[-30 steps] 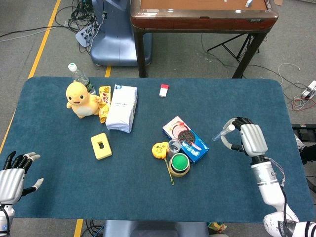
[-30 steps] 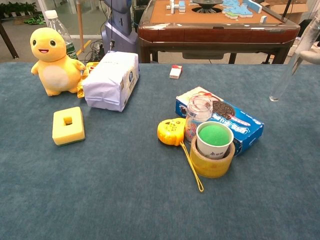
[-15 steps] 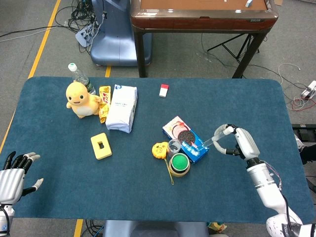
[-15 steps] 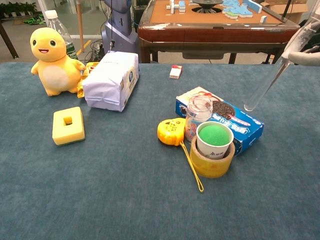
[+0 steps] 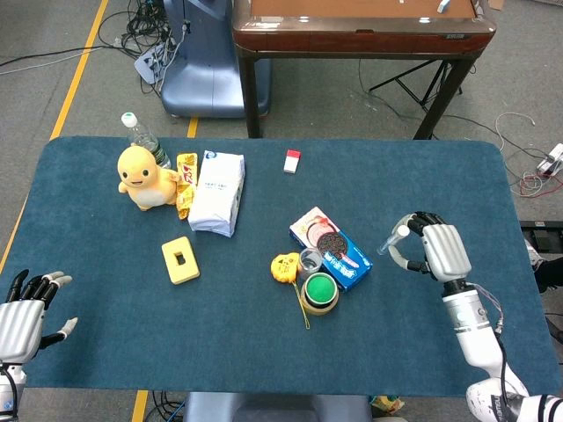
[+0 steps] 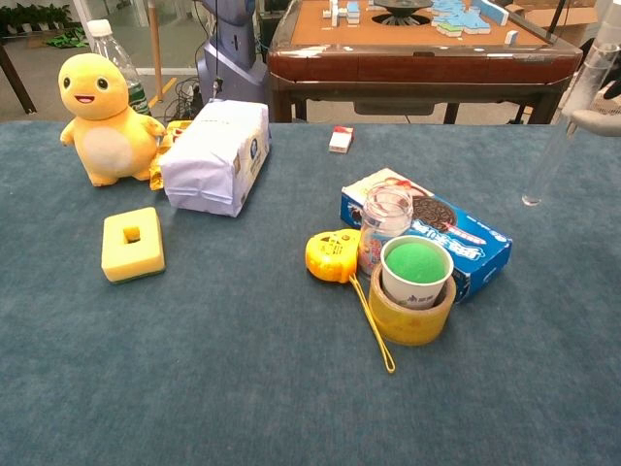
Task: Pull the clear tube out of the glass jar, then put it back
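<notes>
The clear tube (image 6: pixel 568 121) is out of the glass jar (image 6: pixel 385 222) and hangs in the air at the right side of the table (image 5: pixel 106 352), well apart from the jar. The right hand (image 5: pixel 437 249) grasps it near its upper end, fingers wrapped around it, so the closed rounded bottom points down and slightly toward the middle of the table. It is a thin, transparent, test-tube-like piece, hard to read against the cloth; in the head view only its lower end shows beside the fingers.

The jar stands upright with its mouth open, touching the yellow tape measure (image 6: pixel 330 254) on one side and sitting just in front of the blue cookie box (image 6: pixel 466 238); a cup with a green top (image 6: pixel 416 270) inside a roll of tape (image 6: pixel 408 316) crowds it from the near side.

The step in hand looks like the return: the pull-out is done, the insertion is not. To do it well, I would carry the tube over the jar with its tip above the rim, bring it close to vertical, then lower it straight into the narrow mouth, keeping clear of the cup and not nudging the light jar.

The left hand (image 5: pixel 25 312) hovers over the table's near left corner, fingers spread and holding nothing.
</notes>
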`<action>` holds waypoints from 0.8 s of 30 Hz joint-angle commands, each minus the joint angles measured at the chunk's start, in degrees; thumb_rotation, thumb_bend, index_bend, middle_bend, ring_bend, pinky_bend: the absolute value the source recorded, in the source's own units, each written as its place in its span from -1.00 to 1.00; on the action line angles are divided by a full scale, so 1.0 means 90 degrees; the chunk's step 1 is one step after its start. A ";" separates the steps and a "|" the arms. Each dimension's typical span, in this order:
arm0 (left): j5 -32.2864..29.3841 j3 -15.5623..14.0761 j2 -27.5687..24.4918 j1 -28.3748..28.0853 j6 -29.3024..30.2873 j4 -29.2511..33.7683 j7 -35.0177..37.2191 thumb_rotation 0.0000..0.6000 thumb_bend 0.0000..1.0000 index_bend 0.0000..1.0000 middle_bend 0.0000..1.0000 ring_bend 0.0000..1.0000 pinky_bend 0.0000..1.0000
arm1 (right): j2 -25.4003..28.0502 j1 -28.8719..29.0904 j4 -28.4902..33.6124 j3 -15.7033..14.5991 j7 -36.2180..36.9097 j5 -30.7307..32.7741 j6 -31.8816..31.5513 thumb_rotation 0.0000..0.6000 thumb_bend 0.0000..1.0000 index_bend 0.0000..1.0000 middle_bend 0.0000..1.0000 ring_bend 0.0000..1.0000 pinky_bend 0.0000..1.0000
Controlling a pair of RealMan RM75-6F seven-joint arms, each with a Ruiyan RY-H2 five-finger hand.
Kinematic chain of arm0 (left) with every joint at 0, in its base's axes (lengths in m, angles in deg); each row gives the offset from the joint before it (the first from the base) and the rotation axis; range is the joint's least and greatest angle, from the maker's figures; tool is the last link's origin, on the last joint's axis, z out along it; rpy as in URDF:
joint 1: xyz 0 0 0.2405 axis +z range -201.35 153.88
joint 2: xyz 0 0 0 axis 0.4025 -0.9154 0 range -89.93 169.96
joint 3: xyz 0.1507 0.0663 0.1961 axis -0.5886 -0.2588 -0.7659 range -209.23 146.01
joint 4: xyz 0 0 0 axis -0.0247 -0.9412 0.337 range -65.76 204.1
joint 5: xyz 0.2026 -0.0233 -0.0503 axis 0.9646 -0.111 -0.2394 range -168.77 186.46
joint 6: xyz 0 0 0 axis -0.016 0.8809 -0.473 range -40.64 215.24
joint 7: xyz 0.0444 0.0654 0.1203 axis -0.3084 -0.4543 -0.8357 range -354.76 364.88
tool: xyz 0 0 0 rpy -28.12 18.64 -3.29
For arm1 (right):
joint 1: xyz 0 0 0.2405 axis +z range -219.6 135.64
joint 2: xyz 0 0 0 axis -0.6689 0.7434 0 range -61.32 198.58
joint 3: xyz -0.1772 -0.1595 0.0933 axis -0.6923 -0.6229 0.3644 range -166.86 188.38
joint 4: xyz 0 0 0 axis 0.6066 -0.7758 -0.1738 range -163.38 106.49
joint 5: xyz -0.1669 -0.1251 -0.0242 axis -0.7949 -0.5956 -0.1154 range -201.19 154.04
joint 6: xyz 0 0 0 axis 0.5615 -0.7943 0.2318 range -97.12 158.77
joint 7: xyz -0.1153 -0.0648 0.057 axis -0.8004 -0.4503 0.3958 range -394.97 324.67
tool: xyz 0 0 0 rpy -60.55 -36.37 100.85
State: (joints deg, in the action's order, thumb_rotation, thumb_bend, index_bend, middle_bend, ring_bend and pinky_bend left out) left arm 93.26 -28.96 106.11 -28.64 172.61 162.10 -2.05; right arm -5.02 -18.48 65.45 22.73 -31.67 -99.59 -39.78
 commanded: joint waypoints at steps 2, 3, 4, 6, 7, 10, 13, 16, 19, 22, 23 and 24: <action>0.0007 -0.0002 -0.0002 0.0010 0.0019 -0.0008 0.0015 1.00 -0.51 -0.51 -0.60 -0.68 -0.96 | 0.0194 0.0080 0.0550 0.0065 0.0834 0.0242 0.0529 1.00 0.17 0.25 -0.12 -0.41 -0.46; 0.0008 -0.0001 -0.0006 0.0010 0.0021 -0.0006 0.0019 1.00 -0.51 -0.51 -0.60 -0.68 -0.96 | 0.0215 0.0102 0.0610 0.0094 0.0953 0.0244 0.0577 1.00 0.17 0.25 -0.12 -0.41 -0.46; 0.0009 0.0001 -0.0009 0.0008 0.0019 -0.0004 0.0022 1.00 -0.51 -0.51 -0.60 -0.68 -0.96 | 0.0229 0.0128 0.0661 0.0124 0.1052 0.0241 0.0618 1.00 0.17 0.25 -0.12 -0.41 -0.46; 0.0018 0.0004 -0.0012 0.0006 0.0024 -0.0003 0.0030 1.00 -0.51 -0.51 -0.60 -0.68 -0.96 | 0.0230 0.0196 0.0763 0.0197 0.1235 0.0211 0.0678 1.00 0.17 0.25 -0.12 -0.41 -0.46; 0.0025 0.0006 -0.0013 0.0003 0.0029 0.0000 0.0030 1.00 -0.51 -0.51 -0.60 -0.68 -0.96 | 0.0220 0.0227 0.0800 0.0225 0.1293 0.0195 0.0695 1.00 0.17 0.25 -0.12 -0.41 -0.46; 0.0036 -0.0002 -0.0004 0.0017 0.0049 -0.0005 0.0041 1.00 -0.51 -0.51 -0.60 -0.68 -0.96 | 0.0150 0.0338 0.0861 0.0301 0.1365 0.0149 0.0734 1.00 0.17 0.25 -0.12 -0.41 -0.46; 0.0023 -0.0006 -0.0007 0.0032 0.0059 -0.0021 0.0062 1.00 -0.51 -0.51 -0.60 -0.68 -0.96 | 0.0061 0.0456 0.0868 0.0360 0.1331 0.0151 0.0783 1.00 0.17 0.25 -0.12 -0.41 -0.46; 0.0014 -0.0008 -0.0017 0.0048 0.0072 -0.0032 0.0076 1.00 -0.51 -0.51 -0.60 -0.68 -0.96 | -0.0067 0.0578 0.0825 0.0410 0.1246 0.0211 0.0840 1.00 0.17 0.25 -0.12 -0.41 -0.46; 0.0012 -0.0011 -0.0010 0.0059 0.0081 -0.0068 0.0110 1.00 -0.51 -0.51 -0.60 -0.68 -0.96 | -0.0228 0.0709 0.0726 0.0457 0.1159 0.0274 0.0899 1.00 0.17 0.25 -0.12 -0.41 -0.46; 0.0002 -0.0010 -0.0014 0.0075 0.0095 -0.0095 0.0134 1.00 -0.51 -0.51 -0.60 -0.68 -0.96 | -0.0375 0.0833 0.0613 0.0494 0.1113 0.0348 0.0979 1.00 0.17 0.25 -0.12 -0.41 -0.46; -0.0004 -0.0009 -0.0016 0.0079 0.0096 -0.0107 0.0147 1.00 -0.51 -0.51 -0.60 -0.68 -0.96 | -0.0419 0.0879 0.0574 0.0506 0.1093 0.0379 0.1015 1.00 0.17 0.25 -0.12 -0.41 -0.46; -0.0012 -0.0006 -0.0015 0.0082 0.0097 -0.0119 0.0158 1.00 -0.51 -0.51 -0.60 -0.68 -0.96 | -0.0451 0.0911 0.0544 0.0515 0.1077 0.0400 0.1039 1.00 0.17 0.25 -0.12 -0.41 -0.46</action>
State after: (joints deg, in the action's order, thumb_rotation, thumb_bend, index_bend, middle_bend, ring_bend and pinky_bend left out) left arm 93.19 -29.04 105.98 -27.92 173.48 161.06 -0.66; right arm -8.82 -10.54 70.60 27.22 -21.77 -96.23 -30.69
